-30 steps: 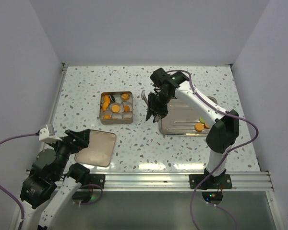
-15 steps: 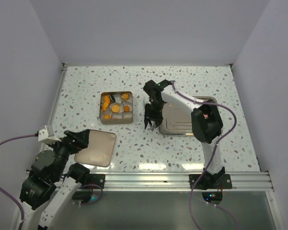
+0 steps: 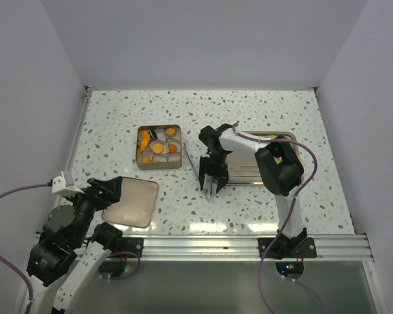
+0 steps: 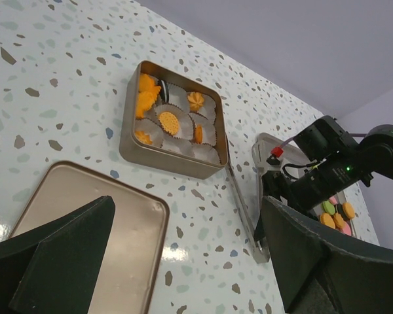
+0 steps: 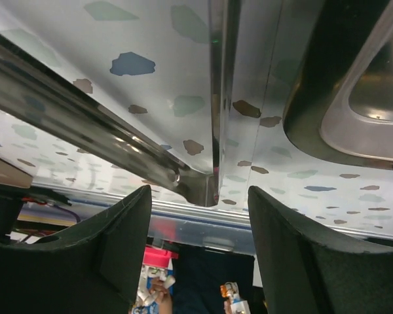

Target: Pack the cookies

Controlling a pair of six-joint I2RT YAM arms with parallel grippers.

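The cookies, mostly orange discs, sit in white paper cups inside a gold tin (image 3: 159, 147) (image 4: 171, 121). More cookies (image 4: 337, 216) lie in the steel tray (image 3: 245, 171); in the top view my right arm hides them. Metal tongs (image 4: 245, 209) (image 5: 213, 124) lie flat on the table between tin and tray. My right gripper (image 3: 211, 184) (image 5: 200, 248) hangs low at their hinge end, open, with its fingers on either side and touching nothing. My left gripper (image 3: 108, 190) (image 4: 183, 261) stands wide open and empty over the tin's lid.
The gold lid (image 3: 131, 201) (image 4: 85, 229) lies face up at the near left. The steel tray's rim (image 5: 367, 131) is close to the right gripper's right. A metal rail (image 3: 236, 245) runs along the table's near edge.
My right arm swung toward the near edge and came down with the tongs. Its jaws widened and the tongs now rest on the table. The left arm has not moved.
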